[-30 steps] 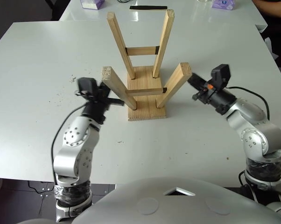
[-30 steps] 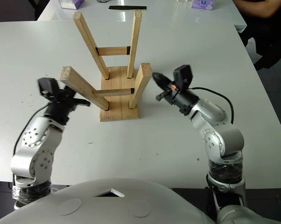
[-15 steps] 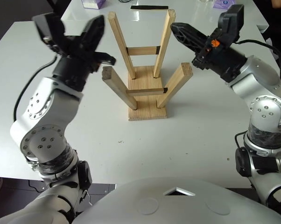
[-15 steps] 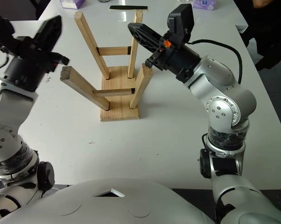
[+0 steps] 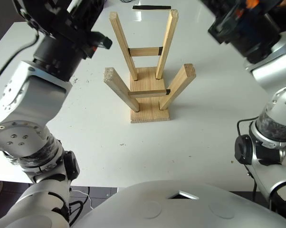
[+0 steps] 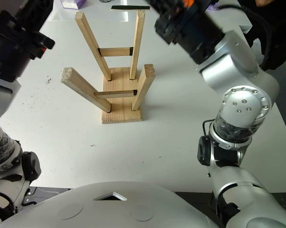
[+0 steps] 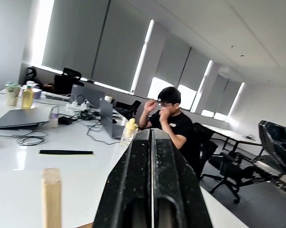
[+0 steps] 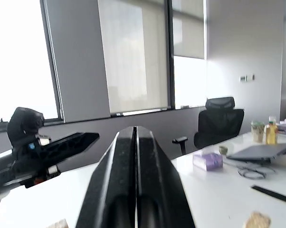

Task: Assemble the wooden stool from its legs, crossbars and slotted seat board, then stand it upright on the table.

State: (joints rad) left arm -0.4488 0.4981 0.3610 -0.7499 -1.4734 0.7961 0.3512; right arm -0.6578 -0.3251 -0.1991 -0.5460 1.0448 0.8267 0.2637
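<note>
The wooden stool [image 5: 147,90] rests upside down on the table, its seat board [image 5: 150,113] flat on the surface. Its legs point up and crossbars [image 5: 144,51] join them. Both arms are raised high above the table, the left arm [image 5: 62,42] on the stool's left and the right arm [image 5: 257,33] on its right, neither touching it. My left gripper [image 7: 151,134] is shut with nothing in it, and the top of one leg [image 7: 51,190] shows below it. My right gripper [image 8: 135,130] is shut and holds nothing; the left gripper [image 8: 62,145] shows farther off.
A black strip [image 5: 151,7] lies on the far side of the white table [image 5: 204,137], with a purple box [image 6: 72,4] at the far left. Wood crumbs [image 5: 62,99] speckle the surface left of the stool.
Both arms have risen from beside the stool's near legs to high above the table. The left gripper's fingers, together half a second ago, are still together. The stool has not moved.
</note>
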